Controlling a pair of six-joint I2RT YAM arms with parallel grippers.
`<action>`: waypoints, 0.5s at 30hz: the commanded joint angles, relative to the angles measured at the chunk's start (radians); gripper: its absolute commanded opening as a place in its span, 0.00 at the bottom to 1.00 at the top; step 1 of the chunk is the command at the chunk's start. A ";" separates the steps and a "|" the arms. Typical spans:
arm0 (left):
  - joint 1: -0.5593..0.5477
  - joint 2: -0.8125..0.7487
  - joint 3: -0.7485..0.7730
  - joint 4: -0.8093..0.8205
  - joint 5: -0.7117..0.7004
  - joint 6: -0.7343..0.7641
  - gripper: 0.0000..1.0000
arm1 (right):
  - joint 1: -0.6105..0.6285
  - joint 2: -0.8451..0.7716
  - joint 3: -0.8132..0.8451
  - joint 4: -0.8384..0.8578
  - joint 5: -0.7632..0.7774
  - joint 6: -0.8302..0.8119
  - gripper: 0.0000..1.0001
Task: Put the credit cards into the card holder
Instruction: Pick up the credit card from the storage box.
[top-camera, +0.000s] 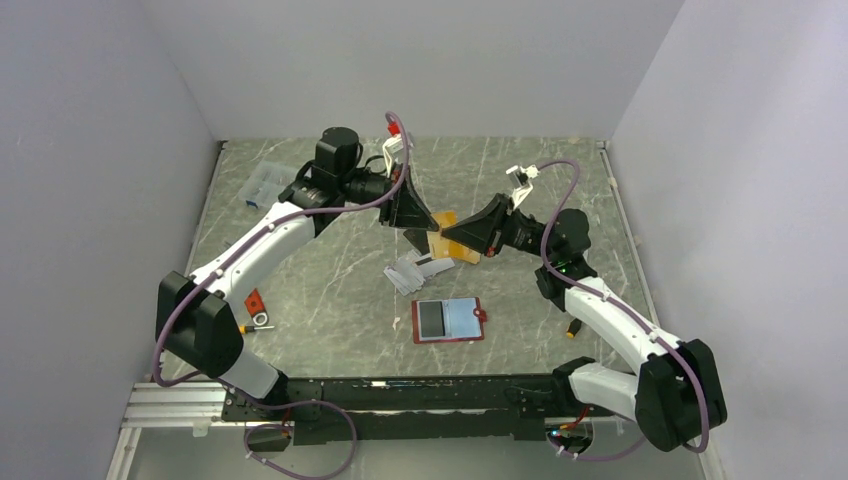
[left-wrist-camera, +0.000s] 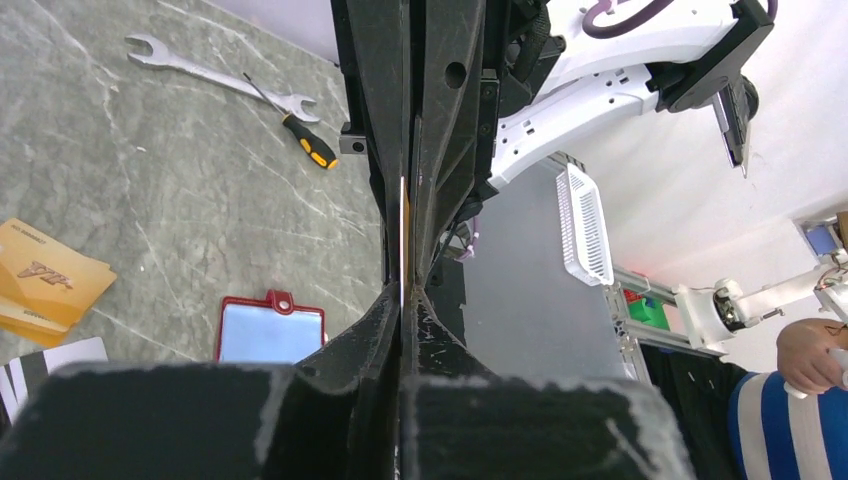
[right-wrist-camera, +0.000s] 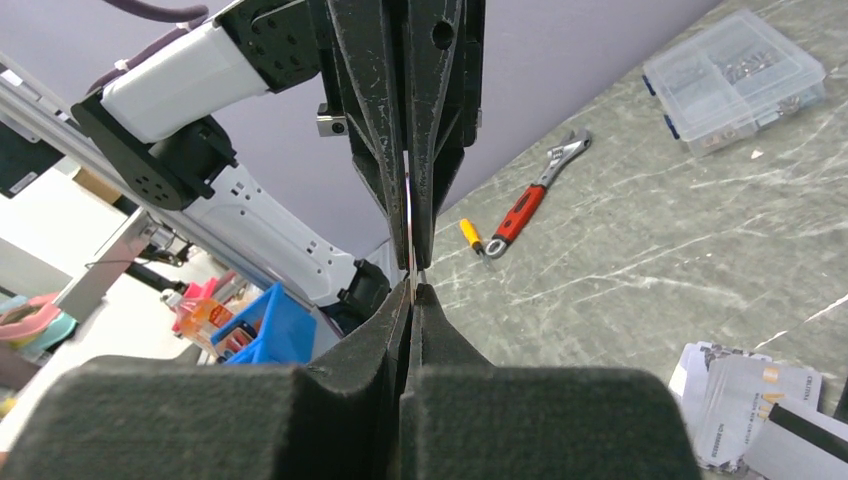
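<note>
From the top camera I see the left gripper and right gripper meeting tip to tip above the middle of the tabletop, over some orange cards lying flat. A fanned pile of grey-white cards sits just nearer to me. The holder lies open and flat nearer again, apart from both grippers, pale sleeve up. A clear box is at the far left.

On the left wrist camera, my left gripper's fingers are pressed together on a thin card seen edge-on, its edge orange. The right gripper pinches the same card from the opposite side. The orange cards at the left carry a dark logo I cannot read. A wrench and a screwdriver lie beyond.

On the right wrist camera, the right gripper is clamped on that card's edge, and the left gripper's fingers are closed on its far end. The print on the grey-white cards is too small to read.
</note>
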 joint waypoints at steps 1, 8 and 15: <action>0.005 -0.033 0.058 0.027 0.020 0.005 0.04 | 0.009 -0.001 0.041 -0.027 -0.002 -0.045 0.00; 0.004 -0.033 0.075 -0.011 0.002 0.034 0.00 | 0.012 0.015 0.042 -0.024 -0.035 -0.039 0.00; 0.011 -0.023 0.103 -0.033 -0.018 0.047 0.00 | 0.018 -0.007 0.005 -0.031 -0.063 -0.022 0.06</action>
